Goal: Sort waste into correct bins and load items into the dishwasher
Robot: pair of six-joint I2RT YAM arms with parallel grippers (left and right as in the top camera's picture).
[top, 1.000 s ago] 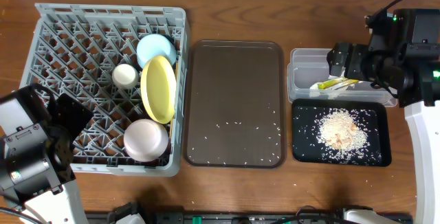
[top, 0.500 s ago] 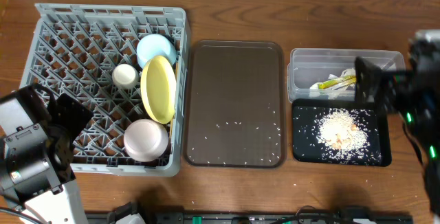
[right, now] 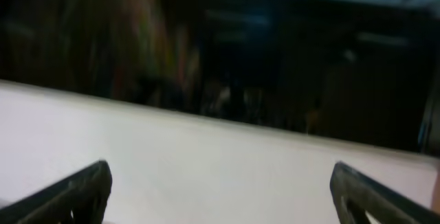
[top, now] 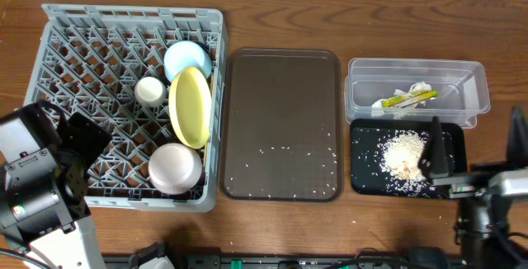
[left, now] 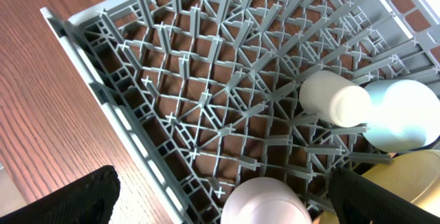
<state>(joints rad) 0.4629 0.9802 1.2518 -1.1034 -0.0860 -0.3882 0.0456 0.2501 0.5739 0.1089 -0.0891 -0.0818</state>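
Note:
The grey dishwasher rack (top: pixel 82 54) holds a yellow plate (top: pixel 191 106) on edge, a light blue bowl (top: pixel 187 58), a small white cup (top: pixel 149 90) and a pale upturned bowl (top: pixel 175 167). In the clear bin (top: pixel 470 96) lie a snack wrapper (top: pixel 404 99) and white paper (top: pixel 419 88). A pile of rice (top: pixel 404 155) lies in the middle of the black bin (top: pixel 363 182). My left gripper (left: pixel 223 196) hangs open over the rack's near corner, left of the pale bowl (left: pixel 265 203). The right gripper (right: pixel 220 183) is open and empty, aimed at a blurred wall. Its arm (top: pixel 487 193) sits front right.
A dark brown tray (top: pixel 283 79) lies between the rack and the bins, with loose rice grains (top: pixel 280 149) scattered on its near half. The left arm's body (top: pixel 37 182) overlaps the rack's front left corner. Bare wood table (top: pixel 280 21) runs along the back.
The right arm has pulled back from over the clear bin to the table's right side, its camera swinging up toward the wall. The left arm has not moved.

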